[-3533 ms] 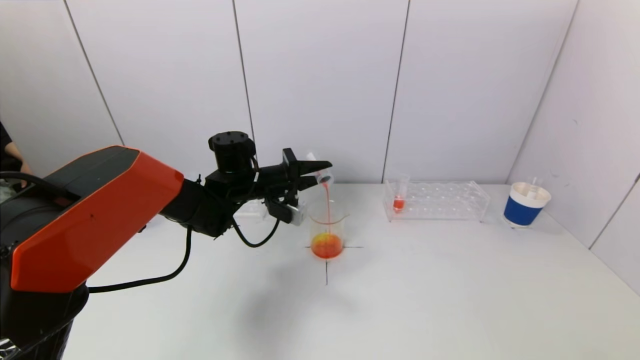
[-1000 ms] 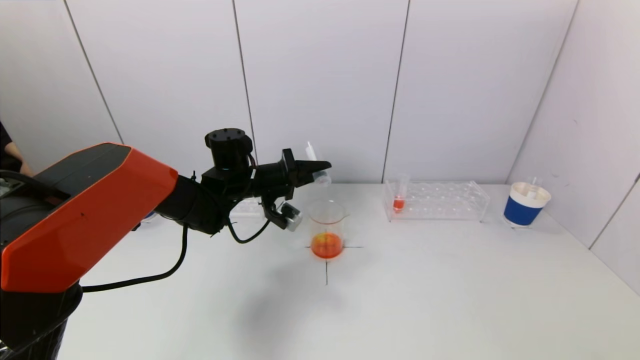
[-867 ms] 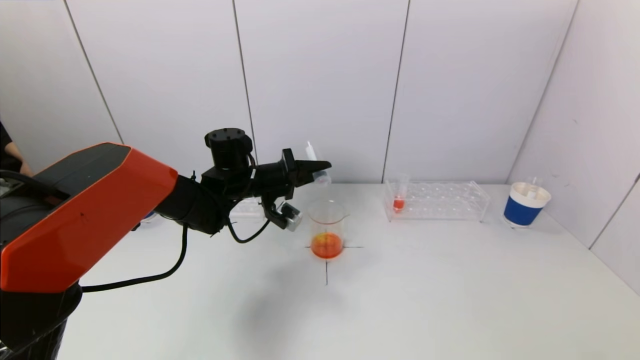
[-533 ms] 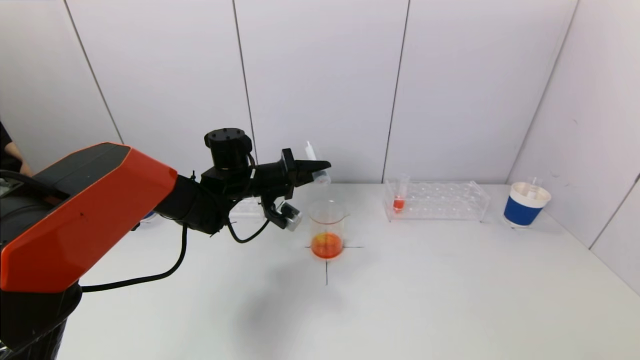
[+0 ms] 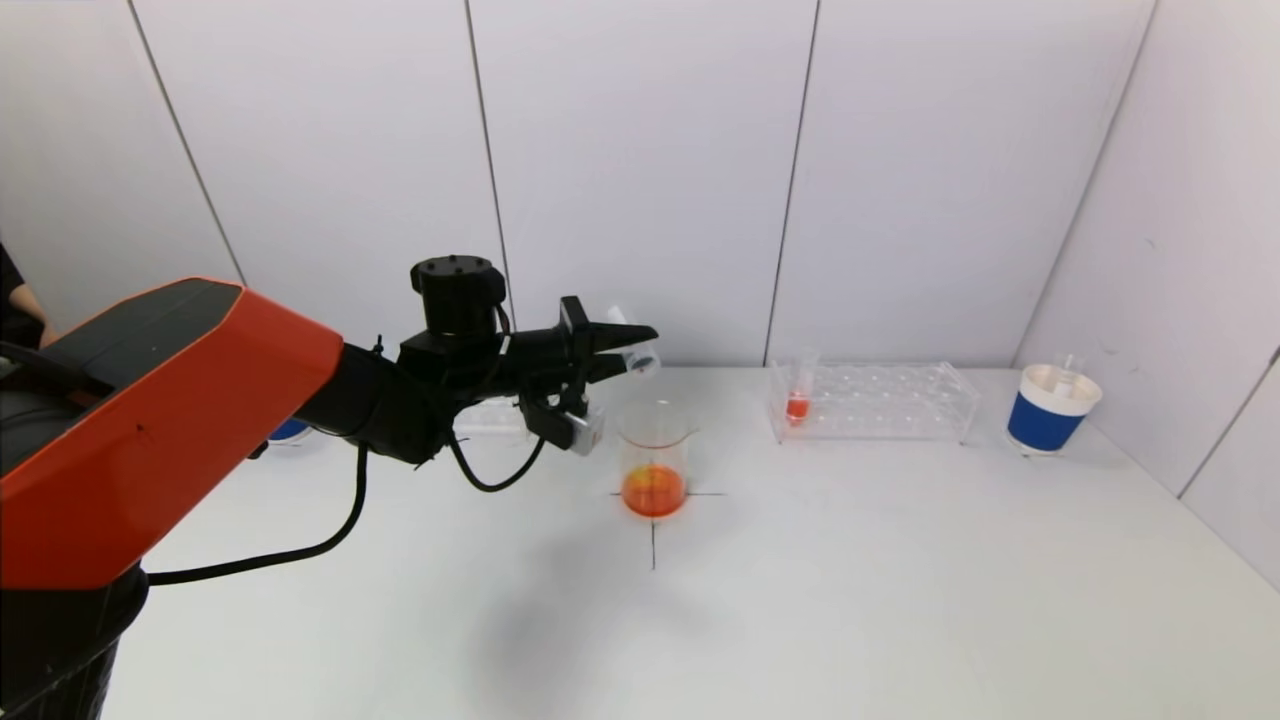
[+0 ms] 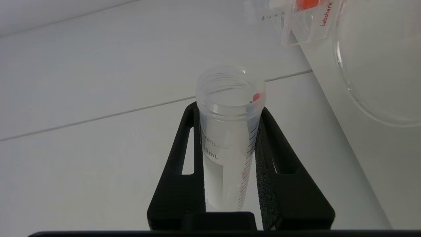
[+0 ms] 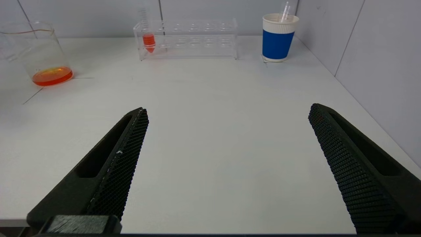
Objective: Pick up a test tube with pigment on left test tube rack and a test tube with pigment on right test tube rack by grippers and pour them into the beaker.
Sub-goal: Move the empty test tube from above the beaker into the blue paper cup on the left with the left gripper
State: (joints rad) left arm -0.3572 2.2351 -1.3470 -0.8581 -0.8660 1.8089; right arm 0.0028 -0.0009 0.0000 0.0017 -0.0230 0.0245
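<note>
Roughly half of the work is judged done. An emptied test tube point(image 6: 230, 138) is held clamped between the fingers of the left gripper point(image 5: 610, 345), raised above the table and the beaker point(image 5: 655, 458); only a red droplet is seen at its mouth and a faint pink streak down its wall. Orange-red liquid with a yellowish patch is seen pooled in the bottom of the beaker, which stands on a black cross mark point(image 5: 653, 520) on the white table point(image 5: 850, 580). The tube's mouth is still over the beaker's opening, but nothing runs from it, so the first pour is taken as finished.

What is left is the second tube. One test tube with red pigment point(image 5: 798, 400) is seen upright in the near-left end of the right test tube rack point(image 5: 875, 400), untouched. The right gripper point(image 7: 227, 164) is held high over the near table, well apart from that rack, its fingers spread wide with nothing between them.

By count: two test tubes in play, one emptied and one filled; one beaker; two racks, though the left test tube rack point(image 5: 490, 418) is mostly hidden behind the left arm and its contents cannot be made out. One blue-and-white paper cup point(image 5: 1050, 408) is seen at the far right, holding what may be a clear tube or a pipette.
</note>
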